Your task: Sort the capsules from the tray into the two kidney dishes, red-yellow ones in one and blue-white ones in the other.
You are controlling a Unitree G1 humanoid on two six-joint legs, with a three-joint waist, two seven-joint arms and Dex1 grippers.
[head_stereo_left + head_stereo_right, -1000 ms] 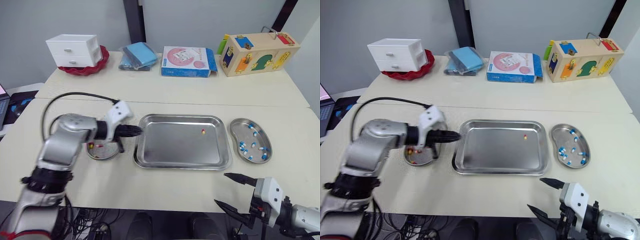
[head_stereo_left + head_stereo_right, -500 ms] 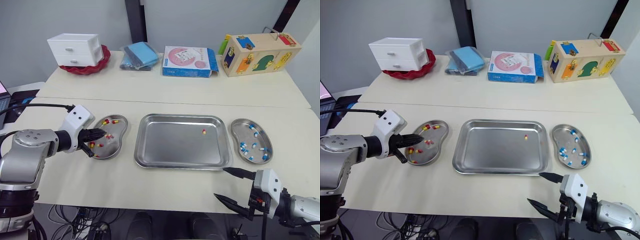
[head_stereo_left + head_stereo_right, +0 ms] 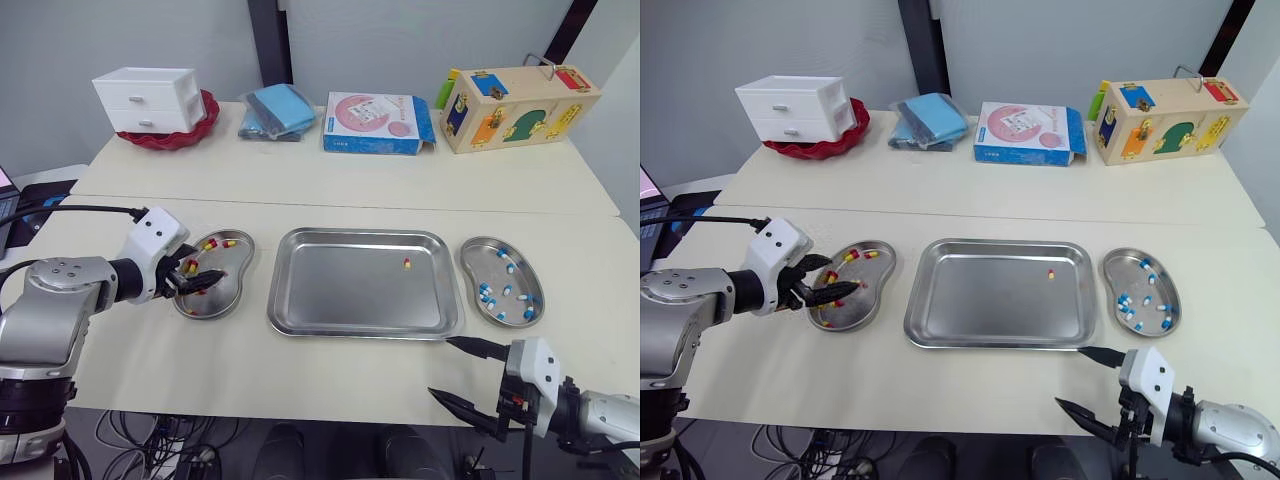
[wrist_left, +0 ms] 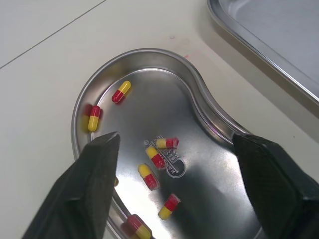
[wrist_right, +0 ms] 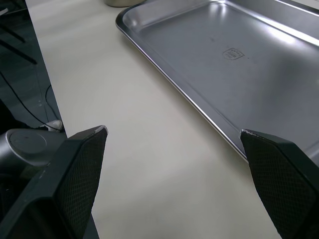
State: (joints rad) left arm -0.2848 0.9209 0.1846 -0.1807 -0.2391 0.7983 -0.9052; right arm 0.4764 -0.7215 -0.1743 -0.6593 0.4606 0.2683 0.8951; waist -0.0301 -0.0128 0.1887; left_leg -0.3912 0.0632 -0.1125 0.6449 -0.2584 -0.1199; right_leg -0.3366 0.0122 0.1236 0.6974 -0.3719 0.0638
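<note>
My left gripper (image 3: pixel 203 275) hangs open just above the left kidney dish (image 3: pixel 240 262), nothing between its fingers. In the left wrist view its fingers (image 4: pixel 94 179) straddle that dish (image 4: pixel 199 99), which holds several red-yellow capsules (image 4: pixel 155 157). One red-yellow capsule (image 3: pixel 407 263) lies alone in the steel tray (image 3: pixel 350 290), towards its far right. The right kidney dish (image 3: pixel 470 262) holds several blue-white capsules (image 3: pixel 488 295). Low at the table's front edge, before the tray's right corner, my right gripper (image 3: pixel 441 367) stands open and empty. The tray's near rim (image 5: pixel 199 114) crosses the right wrist view.
On the far table stand a white drawer box (image 3: pixel 147 98) on a red bowl, a blue bundle (image 3: pixel 278 110), a pink-and-blue box (image 3: pixel 375 122) and a wooden toy box (image 3: pixel 515 103). A laptop's corner (image 3: pixel 8 185) and cable lie at far left.
My left gripper went left from the tray's left edge to over the left dish, shut; since then its fingers have spread open. The right gripper barely moved and stayed open.
</note>
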